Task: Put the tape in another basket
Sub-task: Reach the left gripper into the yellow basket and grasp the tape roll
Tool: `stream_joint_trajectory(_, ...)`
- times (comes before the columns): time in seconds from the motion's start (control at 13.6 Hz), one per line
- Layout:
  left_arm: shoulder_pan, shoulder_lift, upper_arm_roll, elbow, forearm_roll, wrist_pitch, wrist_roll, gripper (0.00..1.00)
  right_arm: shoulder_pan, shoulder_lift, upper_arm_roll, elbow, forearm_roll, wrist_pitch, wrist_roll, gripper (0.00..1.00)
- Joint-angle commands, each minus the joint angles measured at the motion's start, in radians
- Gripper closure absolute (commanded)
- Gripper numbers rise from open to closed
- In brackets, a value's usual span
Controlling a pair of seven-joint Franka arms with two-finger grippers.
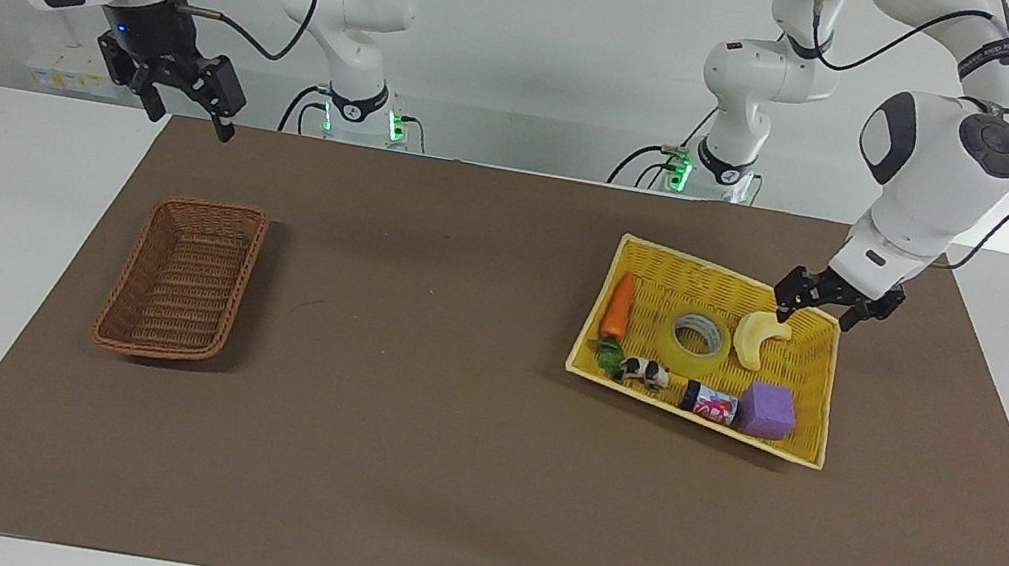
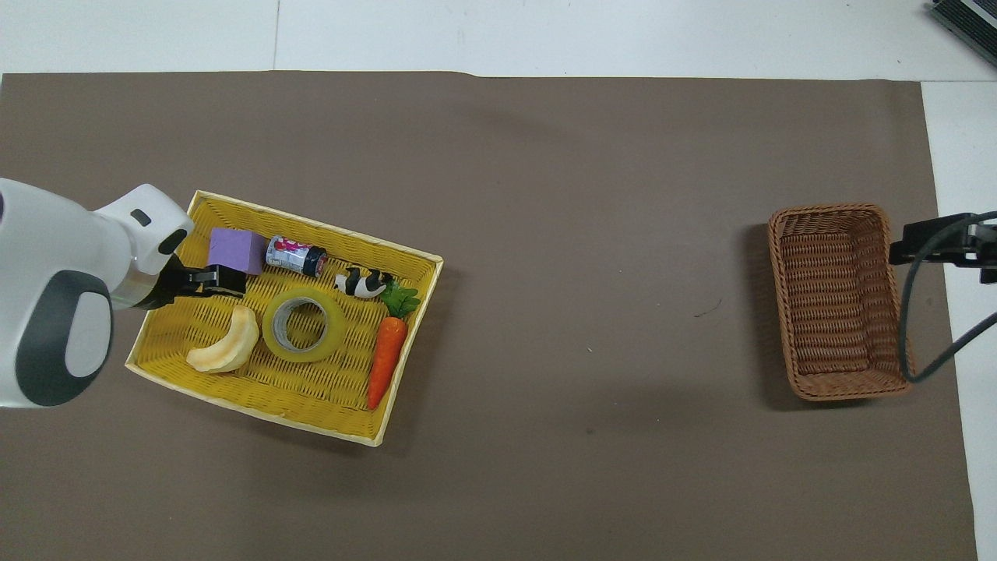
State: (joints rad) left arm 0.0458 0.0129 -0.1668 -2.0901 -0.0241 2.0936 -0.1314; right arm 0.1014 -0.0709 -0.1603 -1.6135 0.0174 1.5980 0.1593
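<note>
Brown mat (image 1: 434, 474) covers bench. Yellow basket (image 1: 802, 450) toward left arm's end holds tape (image 1: 699, 343), flat, between banana (image 1: 758, 338) and carrot (image 1: 618, 306); cube (image 1: 767, 411), can (image 1: 709, 403), toy cow (image 1: 644, 373) farther from robots. Left hand (image 1: 821, 309) over basket corner by banana, fingers spread, holding nothing. Right hand (image 1: 188, 109) waits, open, empty, near brown basket (image 1: 183, 277). Advice: centre over tape, pinch one wall through core, avoid banana.

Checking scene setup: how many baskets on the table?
2. The yellow basket sits toward the left arm's end, holding the tape; the brown wicker basket sits toward the right arm's end.
</note>
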Motion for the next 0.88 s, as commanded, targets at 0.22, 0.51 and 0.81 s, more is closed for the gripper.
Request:
stream_joint_trajectory(0.22,-0.063,0.036,0.012,-0.201,0.013,0.256,-0.123,0.0,0.0,-0.007,-0.004,-0.009,0.007,0.005,-0.017,0.0)
stream_joint_trajectory(0.51,-0.084,0.024,0.01,-0.261,0.013,0.321,-0.129,0.11,0.001,-0.01,-0.004,-0.011,0.009,-0.003,-0.018,0.0)
stream_joint_trajectory(0.81,-0.099,0.022,0.01,-0.261,0.015,0.31,-0.126,0.12,0.012,-0.013,0.002,-0.009,0.009,-0.02,-0.027,0.0)
